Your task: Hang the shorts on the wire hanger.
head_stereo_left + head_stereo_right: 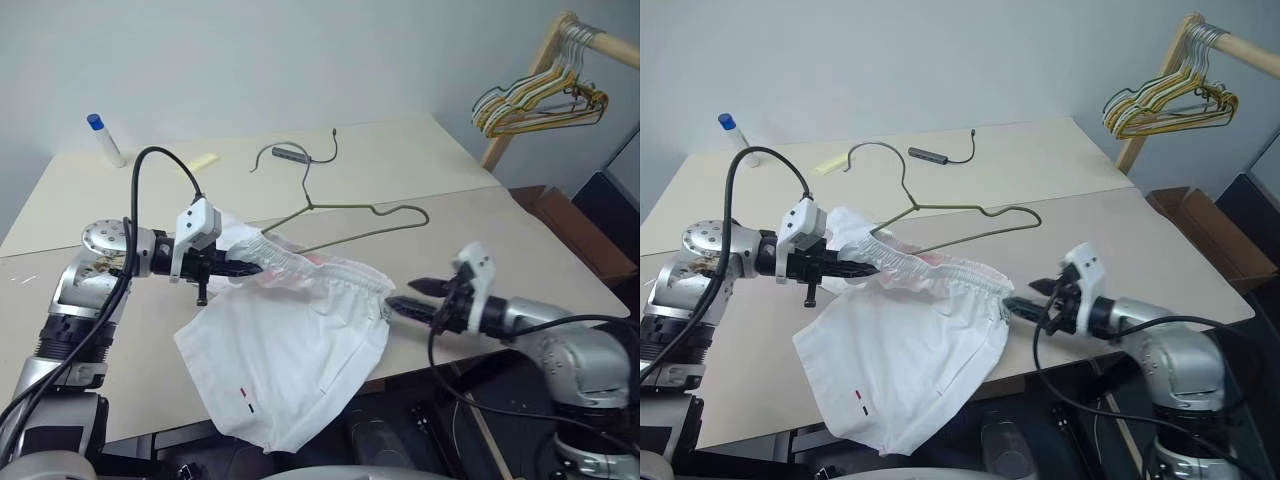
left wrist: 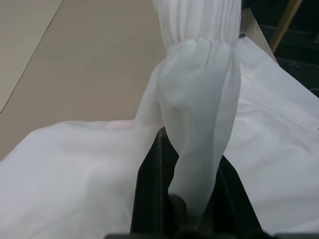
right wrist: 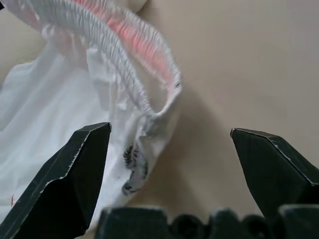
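- Our left gripper (image 1: 250,268) has its black fingers pressed together on the gathered elastic waistband of the shorts (image 1: 290,360); in the left wrist view a fold of thin, half-sheer white fabric (image 2: 199,124) is pinched between them.
- Our right gripper (image 3: 169,144) has its two blunt, matte black fingers spread wide and holds nothing; the far end of the ruched waistband lies just ahead of the fingertips, a pink tint showing inside the elastic.
- From the pinched end the shorts sag in a soft, creased sheet over the front edge of the table (image 1: 480,240), with tiny red and dark marks near the lower hem.
- Just beyond the waistband, the wire hanger (image 1: 350,215) stands raised off the smooth beige tabletop: thin olive-grey wire, triangular, with a curved hook.
- Farther off on the table lie a small dark adapter with a cable (image 1: 292,154), a yellow note (image 1: 200,161) and a white tube with a blue cap (image 1: 103,138).
- Well beyond our right fingers, a bunch of yellow, green and pale wire hangers (image 1: 540,100) hangs from a wooden rail (image 1: 600,40).
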### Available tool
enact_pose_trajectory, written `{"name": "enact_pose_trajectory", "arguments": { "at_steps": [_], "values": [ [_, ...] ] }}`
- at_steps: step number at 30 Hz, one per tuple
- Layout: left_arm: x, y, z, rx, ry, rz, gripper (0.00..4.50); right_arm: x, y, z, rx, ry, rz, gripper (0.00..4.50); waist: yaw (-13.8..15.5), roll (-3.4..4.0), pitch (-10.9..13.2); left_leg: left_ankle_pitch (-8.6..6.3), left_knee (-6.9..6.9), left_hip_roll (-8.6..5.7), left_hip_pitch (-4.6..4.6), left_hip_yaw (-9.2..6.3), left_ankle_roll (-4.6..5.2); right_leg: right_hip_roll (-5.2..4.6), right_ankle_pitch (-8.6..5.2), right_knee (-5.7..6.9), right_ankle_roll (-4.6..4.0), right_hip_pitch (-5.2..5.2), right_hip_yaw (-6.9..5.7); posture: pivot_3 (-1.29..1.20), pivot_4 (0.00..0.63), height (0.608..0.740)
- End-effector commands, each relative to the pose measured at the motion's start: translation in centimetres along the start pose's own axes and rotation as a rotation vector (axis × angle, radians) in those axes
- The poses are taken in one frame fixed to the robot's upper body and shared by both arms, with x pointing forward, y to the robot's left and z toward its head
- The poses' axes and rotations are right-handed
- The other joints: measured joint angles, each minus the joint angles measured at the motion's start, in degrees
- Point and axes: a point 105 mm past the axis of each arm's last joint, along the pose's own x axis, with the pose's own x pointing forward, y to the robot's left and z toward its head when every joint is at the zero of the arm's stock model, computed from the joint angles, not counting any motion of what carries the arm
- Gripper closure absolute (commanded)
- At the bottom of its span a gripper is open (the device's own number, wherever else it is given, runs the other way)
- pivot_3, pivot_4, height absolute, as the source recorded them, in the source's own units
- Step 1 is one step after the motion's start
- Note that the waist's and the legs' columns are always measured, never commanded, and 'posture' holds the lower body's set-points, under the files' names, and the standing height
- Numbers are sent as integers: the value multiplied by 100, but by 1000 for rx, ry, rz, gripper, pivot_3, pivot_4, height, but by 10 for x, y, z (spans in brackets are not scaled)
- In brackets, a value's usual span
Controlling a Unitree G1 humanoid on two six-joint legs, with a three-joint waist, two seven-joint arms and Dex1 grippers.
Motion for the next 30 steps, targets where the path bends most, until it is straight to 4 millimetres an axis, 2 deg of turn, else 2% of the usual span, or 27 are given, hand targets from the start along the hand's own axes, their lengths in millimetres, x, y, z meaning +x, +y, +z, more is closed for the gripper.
{"name": "enact_pose_trajectory", "arguments": {
  "at_steps": [1,4,7,10,14,22,30],
  "values": [
    [-7,2,18,56,-30,18,4500,18,1,5,21,-7,0,202,-2,0,0,0,0,0,-2,0,0,0,1,-2,0,0,-1,-99,8,740],
    [-7,1,19,64,-33,19,4500,28,2,9,34,-31,14,886,15,0,0,0,0,-1,-3,-1,0,-1,2,-4,2,-1,-1,-94,6,740],
    [-6,-1,19,69,-36,15,4500,31,5,17,41,-67,33,1959,40,1,0,0,0,0,-8,-3,0,0,2,-6,2,-4,-4,-91,4,740],
    [-6,-4,15,67,-23,0,4500,28,6,15,14,-47,49,3005,70,1,0,0,0,0,-10,-3,0,-1,2,-9,3,-4,-4,-91,5,740],
    [-6,-4,11,64,-16,3,4500,21,-1,23,-30,-47,44,4360,78,1,0,0,0,-1,-10,-2,0,-1,2,-9,3,-4,-4,-98,0,740],
    [-16,-9,-15,82,110,-19,4500,-7,-39,48,-138,-25,-59,4452,42,1,-1,0,0,0,-4,0,0,0,2,-10,2,-1,-3,-107,0,740],
    [-18,-4,-31,85,176,27,4500,-17,-42,56,-208,-6,-51,4452,55,1,-1,0,0,-1,-7,0,0,-1,2,-11,2,-1,-4,-106,0,740]
  ]
}}
